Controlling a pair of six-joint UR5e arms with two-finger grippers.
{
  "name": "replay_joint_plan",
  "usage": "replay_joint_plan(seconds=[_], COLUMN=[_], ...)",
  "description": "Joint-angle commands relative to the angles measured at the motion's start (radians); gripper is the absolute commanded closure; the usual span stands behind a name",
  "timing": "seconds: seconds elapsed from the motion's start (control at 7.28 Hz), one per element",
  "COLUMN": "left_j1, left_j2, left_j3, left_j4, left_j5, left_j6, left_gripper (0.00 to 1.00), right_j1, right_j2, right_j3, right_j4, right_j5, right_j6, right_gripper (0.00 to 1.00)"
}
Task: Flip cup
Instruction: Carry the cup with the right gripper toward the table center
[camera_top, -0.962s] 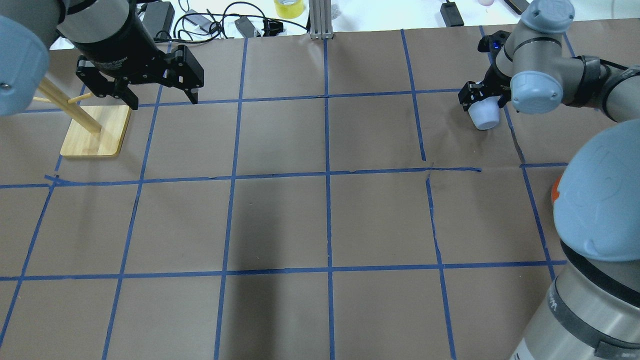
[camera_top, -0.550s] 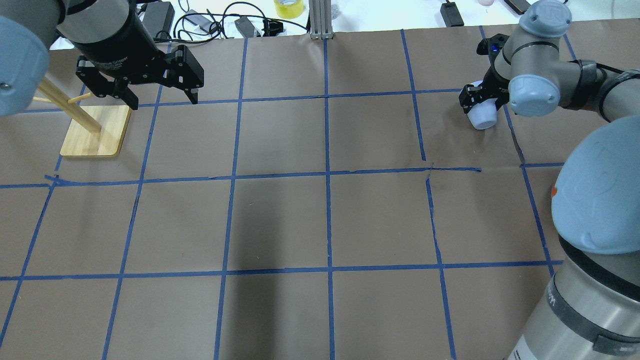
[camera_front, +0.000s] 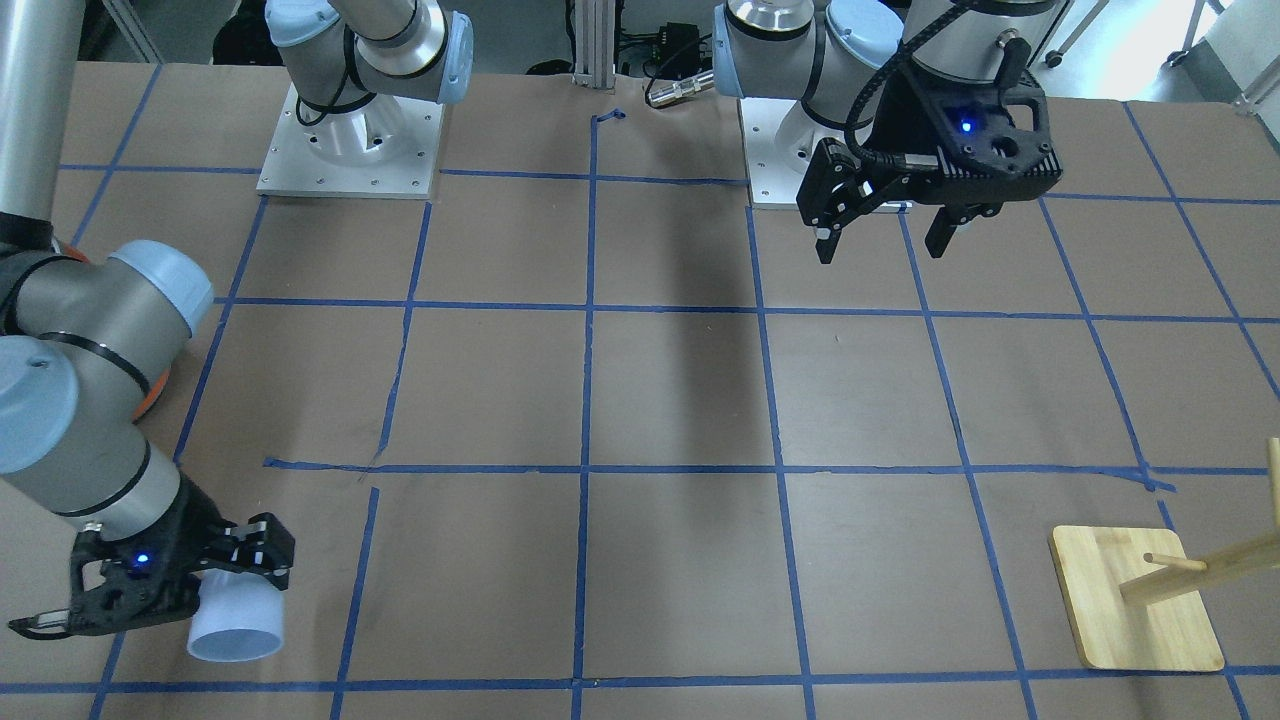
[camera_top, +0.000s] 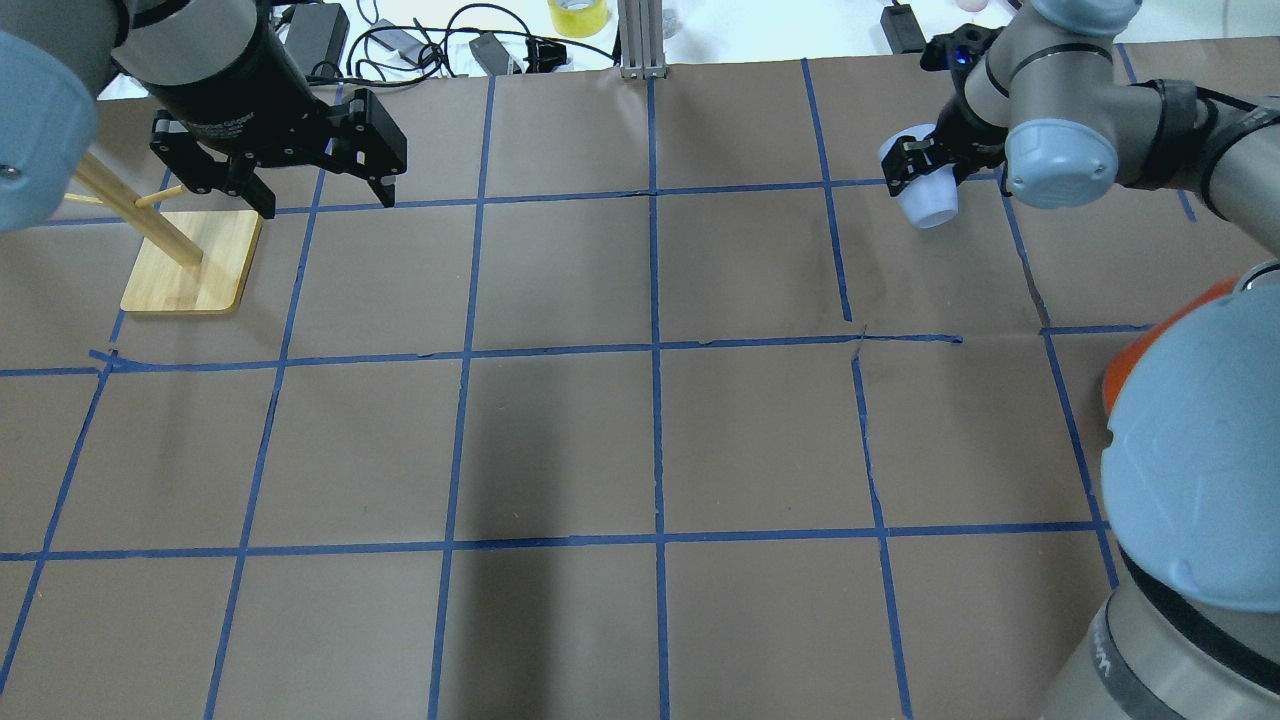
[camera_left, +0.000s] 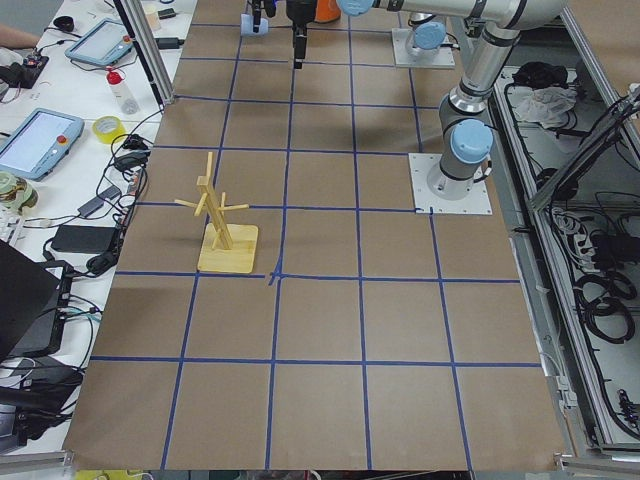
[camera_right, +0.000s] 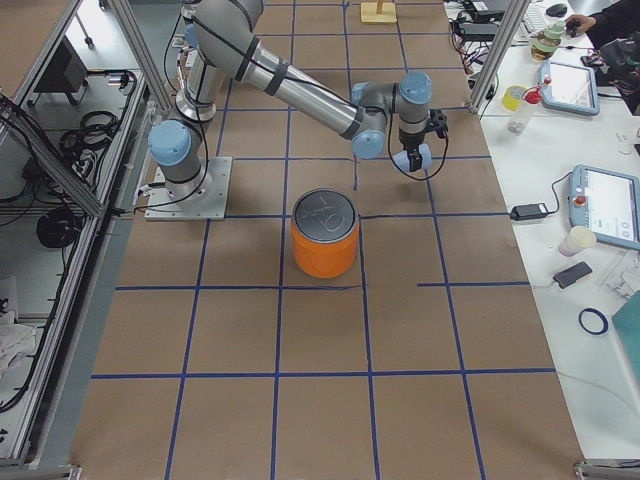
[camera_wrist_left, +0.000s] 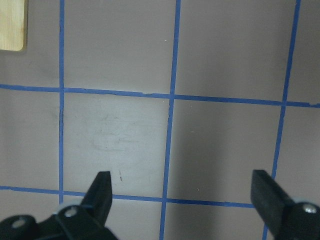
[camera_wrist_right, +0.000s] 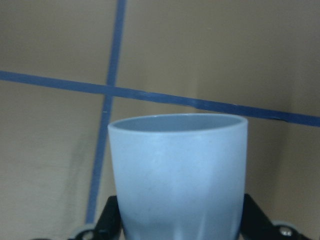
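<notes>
**Cup's in the claw and tipped over, here's where it could go sideways**

Closest to the right wrist cam is the small, pale blue-white, handleless tapered plastic cup (camera_wrist_right: 177, 170). It fills the view with its rim at the far end. The right gripper (camera_top: 920, 172) pinches it around the middle, with a black finger (camera_wrist_right: 107, 222) on each side. From overhead, the cup hangs under the claw at a slant, mouth aimed toward the operators' edge of the brown-paper table with the blue tape grid (camera_top: 560, 440). It's at the far right, near the operators' edge. It looks lifted off the paper.

Further back toward the robot, the big orange can with the silver top (camera_right: 325, 245) sits near the right arm's elbow.

Way over on the other side, the left gripper (camera_wrist_left: 182, 192) hovers with its fingers spread wide and nothing between them. The light wooden peg stand (camera_top: 190, 265) is just beside it.

What could go wrong from here, as a guess:
- **Slipping out:** smooth matte plastic plus a taper, held around the middle. If the wrist rolls, the cup could squirt out of the pinch.
- **Rolling away:** if it's let go at a slant, it probably tips and rolls. The table edge is close on that side.
- **Crooked landing:** pressing down with the rim not flat could kick the cup sideways.
- **Hitting the can:** a big elbow swing might clip it.
</notes>
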Motion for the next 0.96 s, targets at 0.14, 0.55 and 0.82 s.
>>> replay_joint_plan(seconds=[0.14,0.55,0.82], left_j1=[0.006,0.006,0.006], left_j2=[0.006,0.01,0.009], left_j3=[0.004,-0.001,-0.002], left_j4=[-0.005,-0.008,-0.008], left_j5=[0.001,0.001,0.001], left_j6=[0.004,0.001,0.001], left_gripper=[0.0,0.0,0.0], right_j1=[0.274,0.471,0.496], right_j2=[-0.041,-0.039,-0.036], right_j3=[0.0,0.007,0.013], right_j4=[0.003,-0.028,-0.048], right_j5=[0.004,-0.073,-0.074], right_j6=[-0.124,-0.269,-0.54], right_gripper=[0.45,0.49,0.49])
